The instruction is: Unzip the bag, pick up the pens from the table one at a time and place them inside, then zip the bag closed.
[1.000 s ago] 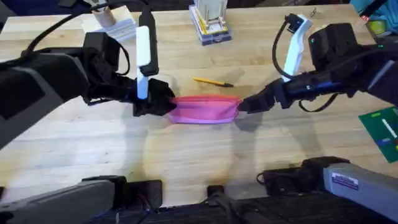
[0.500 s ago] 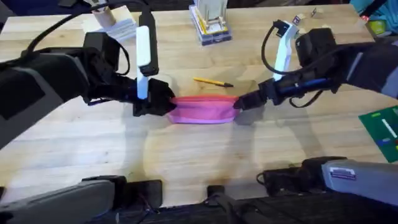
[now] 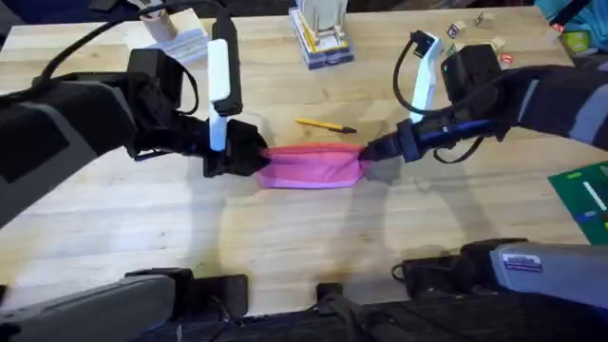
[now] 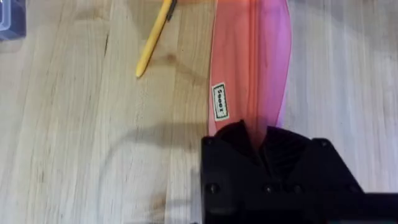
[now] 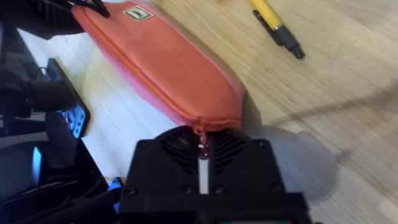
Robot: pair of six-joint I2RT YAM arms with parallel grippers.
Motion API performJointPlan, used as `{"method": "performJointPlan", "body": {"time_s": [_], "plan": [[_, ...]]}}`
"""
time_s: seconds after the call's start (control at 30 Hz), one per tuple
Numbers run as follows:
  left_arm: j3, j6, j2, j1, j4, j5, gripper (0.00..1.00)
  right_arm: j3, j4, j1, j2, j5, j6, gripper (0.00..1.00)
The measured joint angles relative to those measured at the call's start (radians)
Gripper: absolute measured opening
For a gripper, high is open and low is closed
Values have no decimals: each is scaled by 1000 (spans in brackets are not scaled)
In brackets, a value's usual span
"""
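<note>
The table, a pale butcher-block top with plank grain, carries everything here. Both arms reach in from its sides toward the middle, the left arm from the left and the right arm from the right, and they meet at opposite ends of the bag. That pink pouch is held upright near the tabletop's centre, its length running side to side, its zipper still drawn along the top; a small white label sits near its left end. The left gripper is clamped on the pouch's left end: its wrist camera shows the fabric pinched into the gap between the black fingers, with the label just beyond. The right gripper is at the pouch's right end, and its wrist camera shows the zipper's end and a small pull lying right between the fingers, which look pressed together on it, though the pinch itself is partly hidden by the gripper body. The yellow pen lies on bare wood just beyond the pouch's far edge, apart from it, angled slightly, its dark tip pointing toward the right edge of the tabletop.
</note>
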Motion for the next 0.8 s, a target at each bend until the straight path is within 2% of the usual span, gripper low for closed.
{"method": "performJointPlan", "body": {"time_s": [0.3,0.8], "plan": [[0,0,0,0,0,0,42,25,-83,1,-10,2,3,29],[0,0,0,-10,6,37,42,214,-357,5,-42,92,3,30]]}}
